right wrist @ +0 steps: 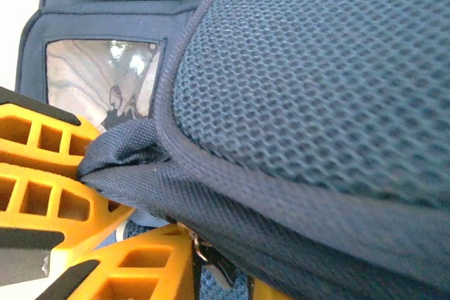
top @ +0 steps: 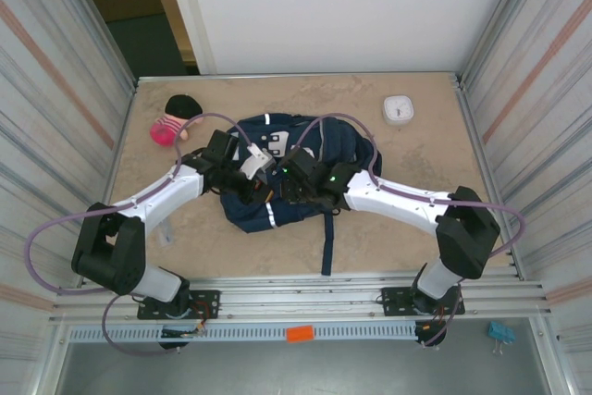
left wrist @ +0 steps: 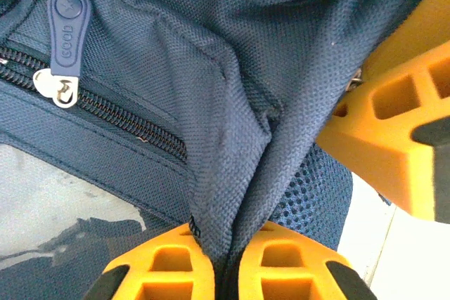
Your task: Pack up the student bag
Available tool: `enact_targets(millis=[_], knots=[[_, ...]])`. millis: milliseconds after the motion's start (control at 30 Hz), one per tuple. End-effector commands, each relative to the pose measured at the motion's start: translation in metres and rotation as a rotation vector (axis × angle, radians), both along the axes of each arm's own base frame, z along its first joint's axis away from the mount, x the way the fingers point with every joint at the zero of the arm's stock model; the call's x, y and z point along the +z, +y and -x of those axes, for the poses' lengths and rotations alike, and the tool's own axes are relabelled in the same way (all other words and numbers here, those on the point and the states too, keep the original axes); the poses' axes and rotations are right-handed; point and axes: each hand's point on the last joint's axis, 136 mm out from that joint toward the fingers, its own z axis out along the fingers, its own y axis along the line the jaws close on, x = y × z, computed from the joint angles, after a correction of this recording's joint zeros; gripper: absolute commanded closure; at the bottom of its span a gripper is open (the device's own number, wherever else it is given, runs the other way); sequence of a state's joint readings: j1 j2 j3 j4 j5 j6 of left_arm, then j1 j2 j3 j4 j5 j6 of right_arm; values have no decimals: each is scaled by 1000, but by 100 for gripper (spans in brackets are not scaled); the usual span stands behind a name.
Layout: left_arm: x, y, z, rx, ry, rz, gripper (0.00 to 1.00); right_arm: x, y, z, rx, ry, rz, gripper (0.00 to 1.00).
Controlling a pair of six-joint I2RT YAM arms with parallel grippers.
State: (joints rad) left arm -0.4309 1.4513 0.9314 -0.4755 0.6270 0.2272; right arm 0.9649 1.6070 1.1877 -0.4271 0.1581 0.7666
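Navy cloth, soft and probably light: expect the bag (top: 254, 215), mid-bench (top: 416, 219), to sag, so grip seams; your left hand (left wrist: 225, 272) pinches a fold, while your right hand (right wrist: 221, 279) straddles the rim, hold uncertain.

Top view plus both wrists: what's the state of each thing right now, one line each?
student bag: lying on the table, one fabric fold pinched up.
left gripper: shut on that fold.
right gripper: fingers straddle the bag's edge; clamped or not, unclear.
zipper: teeth meshed right of the slider.
pink item: loose on the table, outside the bag.
white item: loose on the table, outside the bag.
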Motion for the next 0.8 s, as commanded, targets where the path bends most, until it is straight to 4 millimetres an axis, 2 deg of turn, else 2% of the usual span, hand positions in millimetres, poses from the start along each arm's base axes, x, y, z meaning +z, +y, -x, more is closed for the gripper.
enact_targets(millis=[0, 167, 267, 433, 500, 633, 767], knots=[[31, -13, 6, -47, -3, 109, 100, 15, 8, -23, -52, -76, -27, 82], [22, -1, 1, -28, -42, 21, 100, 22, -9, -26, -72, -88, 32, 96], [12, 13, -4, -24, -63, -77, 100, 26, -32, -22, -80, -77, 96, 100], [-1, 40, -13, -16, -80, -215, 100, 28, -82, -14, -88, -17, 194, 100], [-4, 47, -14, -28, -91, -254, 100, 27, -96, -13, -82, -1, 218, 100], [-7, 59, -18, -40, -116, -295, 100, 23, -113, -16, -66, 37, 226, 100], [-7, 68, -20, -48, -149, -317, 100, 16, -122, -19, -57, 63, 235, 100]])
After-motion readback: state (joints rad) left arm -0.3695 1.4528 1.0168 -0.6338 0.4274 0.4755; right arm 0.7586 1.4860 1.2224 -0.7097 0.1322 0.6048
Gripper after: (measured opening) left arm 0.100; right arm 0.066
